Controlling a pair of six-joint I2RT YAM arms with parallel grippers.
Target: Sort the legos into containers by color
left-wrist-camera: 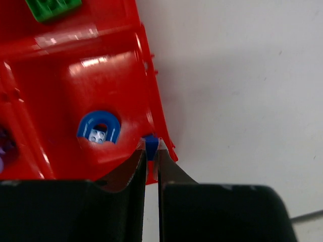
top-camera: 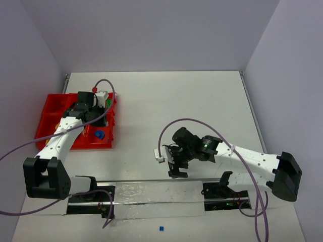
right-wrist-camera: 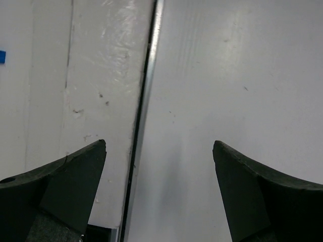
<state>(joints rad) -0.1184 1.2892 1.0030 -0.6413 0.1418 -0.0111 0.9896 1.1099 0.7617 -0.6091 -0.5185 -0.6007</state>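
Blue lego [left-wrist-camera: 150, 143] — pinched in left gripper [left-wrist-camera: 150, 149] over the container [left-wrist-camera: 145, 65] edge.

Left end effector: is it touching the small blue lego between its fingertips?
Touching. The left wrist view shows the small blue lego pinched by the left end effector, with both fingertips against it and no gap on either side.

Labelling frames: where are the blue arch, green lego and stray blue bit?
blue arch [left-wrist-camera: 99, 117]: left wrist, curved top.
green lego [left-wrist-camera: 50, 7]: left wrist, its middle.
stray blue bit [top-camera: 160, 228]: top external, its centre.
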